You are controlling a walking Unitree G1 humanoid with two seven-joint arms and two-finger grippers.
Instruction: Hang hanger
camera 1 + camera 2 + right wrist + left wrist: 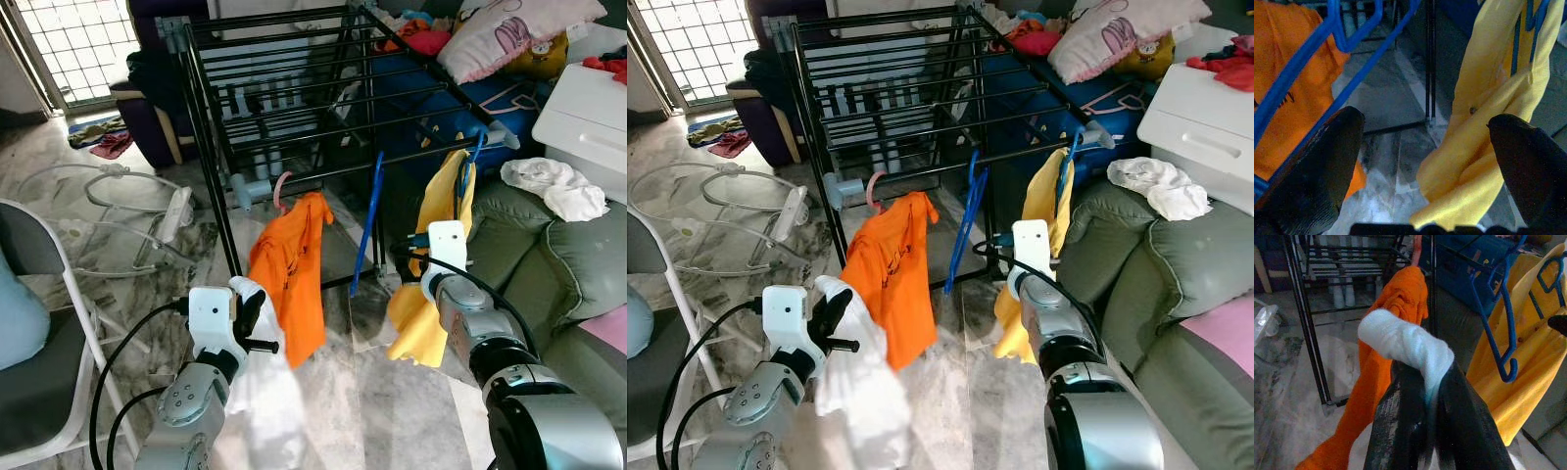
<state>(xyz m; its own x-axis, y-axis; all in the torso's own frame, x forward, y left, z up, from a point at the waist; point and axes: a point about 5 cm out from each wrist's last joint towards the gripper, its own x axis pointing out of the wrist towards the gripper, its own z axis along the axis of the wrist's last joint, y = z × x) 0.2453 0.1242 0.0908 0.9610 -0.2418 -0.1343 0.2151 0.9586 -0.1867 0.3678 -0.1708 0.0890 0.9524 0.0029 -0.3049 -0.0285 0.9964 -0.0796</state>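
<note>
A black drying rack (pixel 294 98) stands ahead. From its front rail hang an orange shirt (pixel 294 264) on a pink hanger (pixel 280 188), a bare blue hanger (pixel 370 220), and a yellow garment (pixel 431 294) on another blue hanger (pixel 468 162). My left gripper (pixel 253 313) is low in front of the orange shirt, shut on a white cloth (pixel 1396 340) that drapes down below it (pixel 269 392). My right gripper (pixel 1425 161) is open, with nothing between its fingers. It is held between the bare blue hanger (pixel 1327 58) and the yellow garment (pixel 1488 98).
A grey folding chair (pixel 39 323) stands close on the left, with a white wire frame (pixel 127 215) behind it. A green sofa (pixel 558 264) with a white rag (pixel 554 186) and a white box (pixel 588 117) crowd the right side. Marble floor (pixel 362 392) lies between.
</note>
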